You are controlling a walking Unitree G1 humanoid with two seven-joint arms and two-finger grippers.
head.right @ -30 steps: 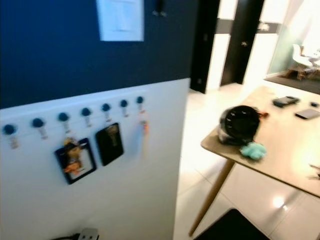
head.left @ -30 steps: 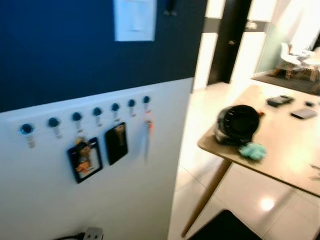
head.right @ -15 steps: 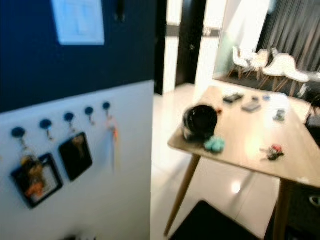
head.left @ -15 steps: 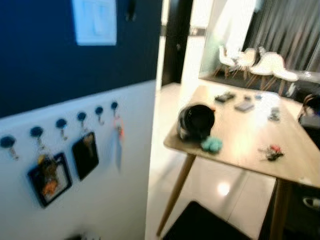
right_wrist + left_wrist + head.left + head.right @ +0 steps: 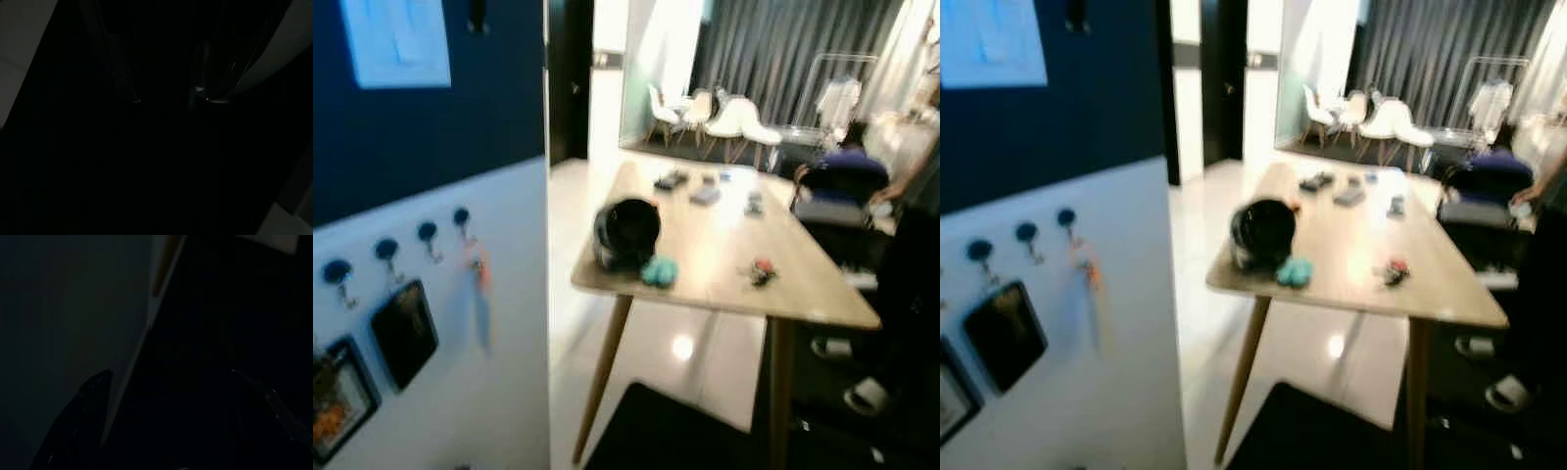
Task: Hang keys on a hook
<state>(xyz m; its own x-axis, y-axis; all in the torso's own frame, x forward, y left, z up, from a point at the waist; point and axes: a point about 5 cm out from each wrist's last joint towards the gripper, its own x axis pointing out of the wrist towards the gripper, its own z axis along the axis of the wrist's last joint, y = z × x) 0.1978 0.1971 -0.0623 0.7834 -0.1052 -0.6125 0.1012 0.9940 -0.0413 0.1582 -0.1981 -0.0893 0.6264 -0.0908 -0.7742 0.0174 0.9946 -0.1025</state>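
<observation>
Pale wood made the smooth table (image 5: 724,284), and the keys (image 5: 762,272), a small dark and red bunch, lay there, well apart from both grippers. The left gripper (image 5: 170,373) hung in shade, its black fingers (image 5: 93,396) spread with nothing between them; the right gripper (image 5: 171,100) was too dark to judge. I think the robot should first approach the table, then pinch the bunch from above. Round-headed metal hooks (image 5: 428,233) waited on the matte white wall.
</observation>
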